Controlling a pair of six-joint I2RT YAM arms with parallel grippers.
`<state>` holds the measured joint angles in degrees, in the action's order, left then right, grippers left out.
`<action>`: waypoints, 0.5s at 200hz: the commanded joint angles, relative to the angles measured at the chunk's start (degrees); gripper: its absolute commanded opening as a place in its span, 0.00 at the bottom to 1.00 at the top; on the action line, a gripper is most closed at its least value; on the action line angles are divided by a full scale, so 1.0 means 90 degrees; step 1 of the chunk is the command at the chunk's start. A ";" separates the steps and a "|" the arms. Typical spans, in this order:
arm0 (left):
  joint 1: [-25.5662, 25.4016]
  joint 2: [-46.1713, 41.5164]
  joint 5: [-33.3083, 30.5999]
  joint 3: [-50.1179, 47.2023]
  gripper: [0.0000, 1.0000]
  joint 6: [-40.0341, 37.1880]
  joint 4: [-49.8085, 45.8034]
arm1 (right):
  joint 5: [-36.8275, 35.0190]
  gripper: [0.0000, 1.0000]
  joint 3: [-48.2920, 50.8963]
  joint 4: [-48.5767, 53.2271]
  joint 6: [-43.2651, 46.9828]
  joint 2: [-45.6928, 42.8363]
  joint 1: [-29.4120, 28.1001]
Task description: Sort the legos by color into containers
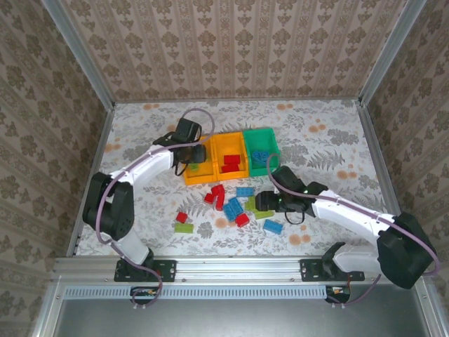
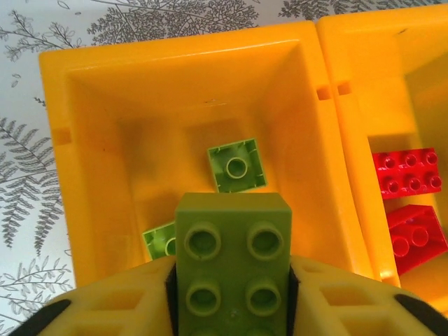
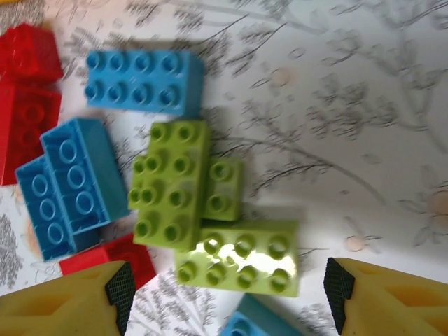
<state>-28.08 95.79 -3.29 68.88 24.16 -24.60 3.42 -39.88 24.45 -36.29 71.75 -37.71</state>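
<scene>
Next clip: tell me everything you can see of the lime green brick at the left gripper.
The lime green brick is plastic-looking, four round studs showing toward the wrist camera in two rows, its near end cut off by the frame. It sits between the left gripper's yellow fingers, which touch its two sides, over the leftmost orange-yellow bin, above two other lime bricks lying inside.

You've got smooth moulded plastic here: the orange-yellow bin (image 2: 91, 140) shows a soft satin sheen, the lime brick (image 2: 233, 266) between the left jaws looks matt, and the lime eight-stud brick (image 3: 238, 257) on the desk (image 3: 364, 105) glares glossy. That desk wears a matt fern-printed covering; the front rail (image 1: 231, 267) is ribbed bare metal.
</scene>
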 commanded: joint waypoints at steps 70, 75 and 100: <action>-0.0148 -0.0372 -0.0188 -0.0035 0.69 -0.0068 -0.0096 | -0.0686 0.71 -0.1257 0.0670 -0.0128 0.1639 -0.0750; -0.0168 -0.0435 -0.0205 -0.0065 0.69 -0.0067 -0.0096 | -0.0682 0.71 -0.1300 0.0670 -0.0130 0.1702 -0.0758; -0.0231 -0.0813 -0.0361 -0.0264 0.74 -0.0030 -0.0079 | -0.0685 0.69 -0.1517 0.0880 -0.0091 0.2081 -0.0833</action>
<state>-29.47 93.49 -4.45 68.25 24.12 -24.62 -1.08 -50.78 28.75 -36.69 87.68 -44.47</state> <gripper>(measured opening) 0.725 0.703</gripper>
